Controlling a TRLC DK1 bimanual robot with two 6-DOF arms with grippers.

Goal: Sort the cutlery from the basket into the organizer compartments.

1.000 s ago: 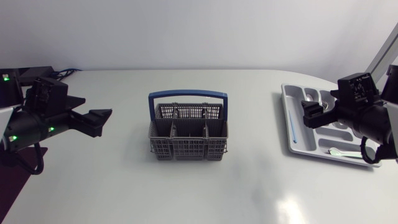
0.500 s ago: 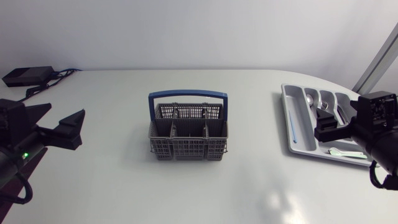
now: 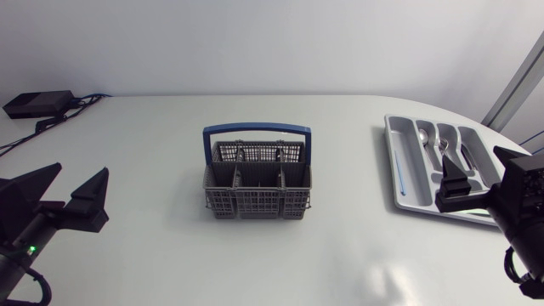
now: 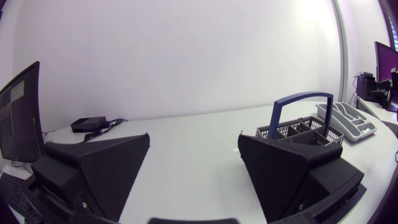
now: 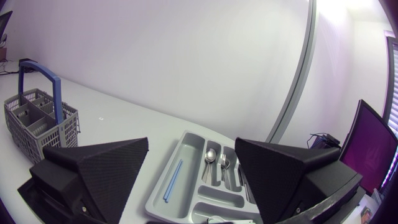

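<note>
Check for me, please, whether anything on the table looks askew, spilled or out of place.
Nothing stands out. The basket stands upright mid-table, the organizer lies flat to its right, and the spoon, fork and blue stick lie lengthwise within its compartments. Nothing is spilled.

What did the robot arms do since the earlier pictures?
Both drew back toward the near corners: the left claw away from the basket, the right claw back from over the organizer. Both are open and empty; nothing was grabbed or dropped. Basket and organizer stayed put.
</note>
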